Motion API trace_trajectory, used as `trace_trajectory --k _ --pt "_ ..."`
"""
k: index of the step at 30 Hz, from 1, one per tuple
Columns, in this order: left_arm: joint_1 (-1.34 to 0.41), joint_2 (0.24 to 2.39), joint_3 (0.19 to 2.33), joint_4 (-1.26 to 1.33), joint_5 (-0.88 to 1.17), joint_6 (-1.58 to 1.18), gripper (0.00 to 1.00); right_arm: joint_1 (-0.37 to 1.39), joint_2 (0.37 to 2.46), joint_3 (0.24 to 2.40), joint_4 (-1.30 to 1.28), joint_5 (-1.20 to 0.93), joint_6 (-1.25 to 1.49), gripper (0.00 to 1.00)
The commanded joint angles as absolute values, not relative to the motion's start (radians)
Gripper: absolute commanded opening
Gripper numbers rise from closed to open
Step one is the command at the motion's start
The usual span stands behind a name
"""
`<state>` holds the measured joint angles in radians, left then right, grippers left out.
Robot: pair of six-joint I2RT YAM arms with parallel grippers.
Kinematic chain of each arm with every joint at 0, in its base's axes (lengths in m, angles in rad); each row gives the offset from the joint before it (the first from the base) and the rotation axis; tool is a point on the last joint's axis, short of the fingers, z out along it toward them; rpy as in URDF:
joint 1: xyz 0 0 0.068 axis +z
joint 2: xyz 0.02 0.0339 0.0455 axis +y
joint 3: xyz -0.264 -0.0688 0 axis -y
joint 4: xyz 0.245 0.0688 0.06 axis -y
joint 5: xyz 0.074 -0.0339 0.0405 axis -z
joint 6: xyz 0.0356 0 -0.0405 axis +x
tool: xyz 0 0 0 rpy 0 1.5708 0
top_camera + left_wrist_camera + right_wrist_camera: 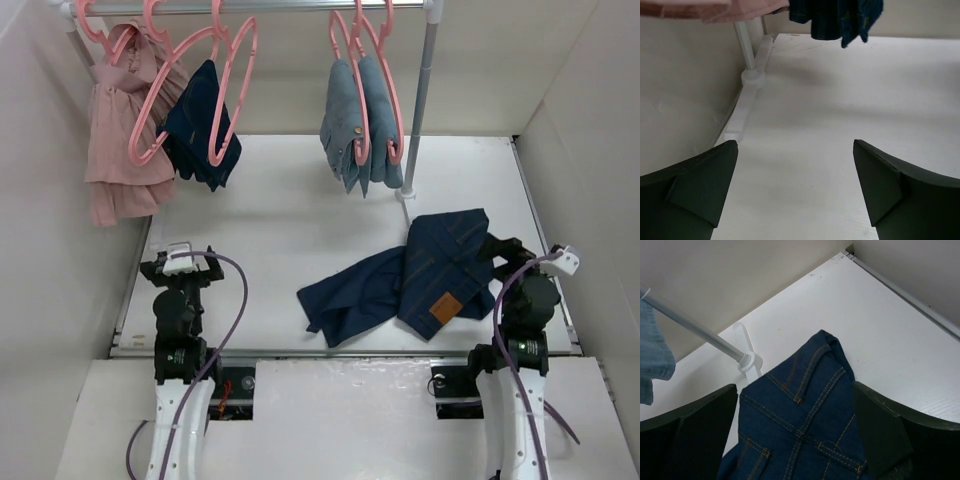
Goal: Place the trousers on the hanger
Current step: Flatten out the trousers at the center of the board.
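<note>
The dark navy trousers (pixel 420 275) lie crumpled on the white table at the right. Their tan patch (pixel 446 309) faces up and a leg trails left. Several pink hangers (pixel 247 60) hang on the rail at the back. My right gripper (pixel 508 255) is open at the trousers' right edge. In the right wrist view it (pixel 794 405) hovers over the waistband and its orange stitching (pixel 805 415). My left gripper (pixel 181 268) is open and empty at the left, far from the trousers, with only bare table between its fingers (pixel 795 150).
On the rail hang a pink garment (pixel 120 130), another dark navy garment (pixel 205 125) and paler grey-blue jeans (pixel 360 120). The right rail post (pixel 420 100) stands on a foot (pixel 404 193) just behind the trousers. The left post (pixel 746 47) stands by the left wall.
</note>
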<state>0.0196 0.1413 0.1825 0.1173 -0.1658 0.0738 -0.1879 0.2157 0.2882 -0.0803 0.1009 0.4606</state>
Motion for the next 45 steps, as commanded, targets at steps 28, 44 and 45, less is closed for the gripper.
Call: trace_trajectory --k 28,44,45 --pt "0.017 0.529 0.698 -0.716 0.422 1.078 0.99 0.888 1.324 0.887 -0.466 0.370 -0.201 1.00" --pt "-0.012 0.699 0.736 -0.709 0.520 1.023 0.99 1.126 1.670 0.966 -0.091 0.186 -0.391 0.12" --pt "-0.012 0.699 0.736 -0.709 0.529 1.014 0.99 1.126 1.696 1.026 -0.100 0.186 -0.391 0.00"
